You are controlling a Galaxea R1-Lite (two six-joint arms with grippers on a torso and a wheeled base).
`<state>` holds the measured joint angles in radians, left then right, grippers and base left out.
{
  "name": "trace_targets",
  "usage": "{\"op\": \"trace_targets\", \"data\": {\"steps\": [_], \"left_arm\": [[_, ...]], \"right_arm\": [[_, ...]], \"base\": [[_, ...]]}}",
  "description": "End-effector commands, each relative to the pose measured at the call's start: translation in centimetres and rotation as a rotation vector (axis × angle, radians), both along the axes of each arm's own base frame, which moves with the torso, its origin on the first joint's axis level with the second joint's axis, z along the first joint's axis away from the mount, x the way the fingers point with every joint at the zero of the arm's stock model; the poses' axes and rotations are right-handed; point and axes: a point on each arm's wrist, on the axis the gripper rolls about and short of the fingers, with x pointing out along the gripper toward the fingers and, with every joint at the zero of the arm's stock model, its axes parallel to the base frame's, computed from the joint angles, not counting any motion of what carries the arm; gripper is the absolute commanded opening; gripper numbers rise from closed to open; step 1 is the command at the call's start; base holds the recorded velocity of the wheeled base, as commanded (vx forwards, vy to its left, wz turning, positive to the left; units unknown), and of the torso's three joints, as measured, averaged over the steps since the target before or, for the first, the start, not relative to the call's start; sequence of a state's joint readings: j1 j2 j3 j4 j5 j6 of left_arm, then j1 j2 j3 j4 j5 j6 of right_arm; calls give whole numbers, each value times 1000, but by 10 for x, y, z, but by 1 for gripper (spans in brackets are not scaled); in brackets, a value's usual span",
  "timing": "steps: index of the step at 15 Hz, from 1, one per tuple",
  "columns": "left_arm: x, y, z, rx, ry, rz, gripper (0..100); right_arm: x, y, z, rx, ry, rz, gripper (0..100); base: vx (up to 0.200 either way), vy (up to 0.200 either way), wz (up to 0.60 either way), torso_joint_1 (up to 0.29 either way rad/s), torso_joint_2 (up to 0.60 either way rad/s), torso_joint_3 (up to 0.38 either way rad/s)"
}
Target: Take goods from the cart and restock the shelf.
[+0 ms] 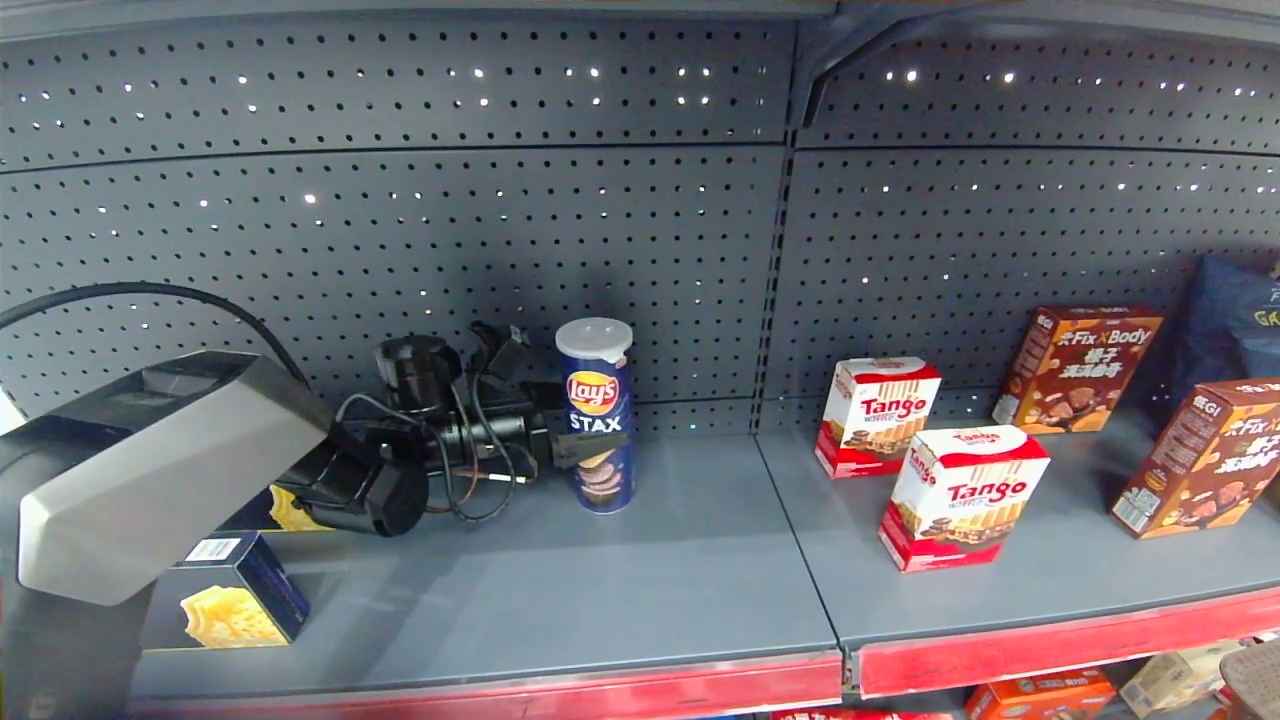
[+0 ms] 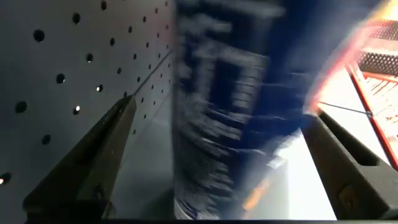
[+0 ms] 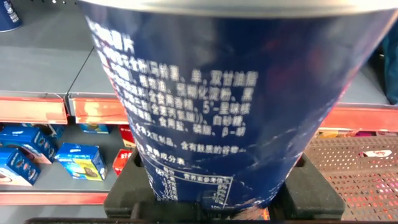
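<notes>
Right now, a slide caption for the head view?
Left claw around upright can on the shelf; boxes to its right.

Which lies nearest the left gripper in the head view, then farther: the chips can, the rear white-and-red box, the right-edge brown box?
1. chips can, between the fingers of the left gripper, mid-shelf.
2. rear white-and-red box, to its right on the next shelf panel.
3. right-edge brown box, at the shelf's far right.

The blue can (image 2: pixel 236 112) is smeared with blur and cut off by the view's edge.
</notes>
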<state>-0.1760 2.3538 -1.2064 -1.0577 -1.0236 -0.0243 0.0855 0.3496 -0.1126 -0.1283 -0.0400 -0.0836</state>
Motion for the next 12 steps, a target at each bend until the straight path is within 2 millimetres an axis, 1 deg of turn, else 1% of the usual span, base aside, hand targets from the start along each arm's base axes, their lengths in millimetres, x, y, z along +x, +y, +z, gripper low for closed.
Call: {"op": "trace_targets", "data": {"steps": [1,2,3,7,8,9,12], "left_arm": [[4,-4,-6,0,8,-8,100],[4,-4,-6,0,8,-8,0],[7,-6,-9,-1,7,-7,0],[2,-13,-6,-2,-2,-26,0],[-6,-12,6,-1,-20,-26,0],[-10,-12,8,0,-14,-26,0],[-57,-5,26,-1,-29,-5,0]], "right_arm": [[0,0,-1,-1,2,1,0],[0,0,-1,-1,2,1,0],[0,0,-2,-1,6,1,0],[0,0,-6,-2,23,5,0],[0,0,-6,-2,23,5,0],[0,0,-6,-2,23,4,0],[0,0,-6,-3,22,1,0]], "base": [[0,0,0,0,0,0],[0,0,0,0,0,0],[0,0,0,0,0,0],[0,0,0,0,0,0],[0,0,0,0,0,0],[0,0,0,0,0,0],[0,0,0,0,0,0]]}}
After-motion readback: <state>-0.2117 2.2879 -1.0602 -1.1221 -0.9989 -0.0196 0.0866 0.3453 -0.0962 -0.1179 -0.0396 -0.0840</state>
